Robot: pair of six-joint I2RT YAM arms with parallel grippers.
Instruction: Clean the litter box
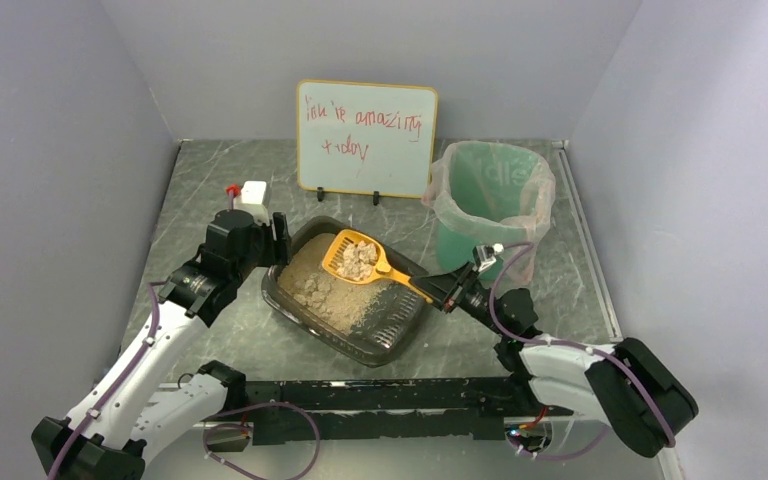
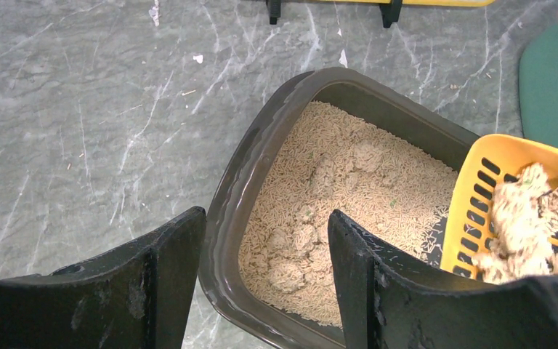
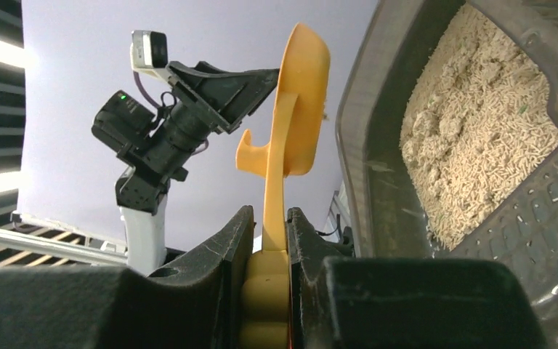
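Note:
The litter box (image 1: 392, 312) is a dark tray of tan litter with a grate end, in the middle of the table. My left gripper (image 1: 278, 240) is open at the tray's far left corner; in the left wrist view (image 2: 265, 217) one finger is outside the rim (image 2: 231, 190) and one over the litter, not touching it. My right gripper (image 1: 442, 292) is shut on the handle of a yellow slotted scoop (image 1: 338, 250). The scoop is held above the litter with several pale clumps (image 1: 360, 260) in it. More clumps (image 2: 298, 247) lie in the litter by the left gripper. The right wrist view shows the gripper (image 3: 269, 214), the scoop (image 3: 301, 102) and the tray (image 3: 367, 145).
A tall green bin (image 1: 490, 200) with a clear liner stands at the right, just behind my right gripper. A small whiteboard (image 1: 367, 138) with red writing stands at the back. Grey walls close in the table on three sides.

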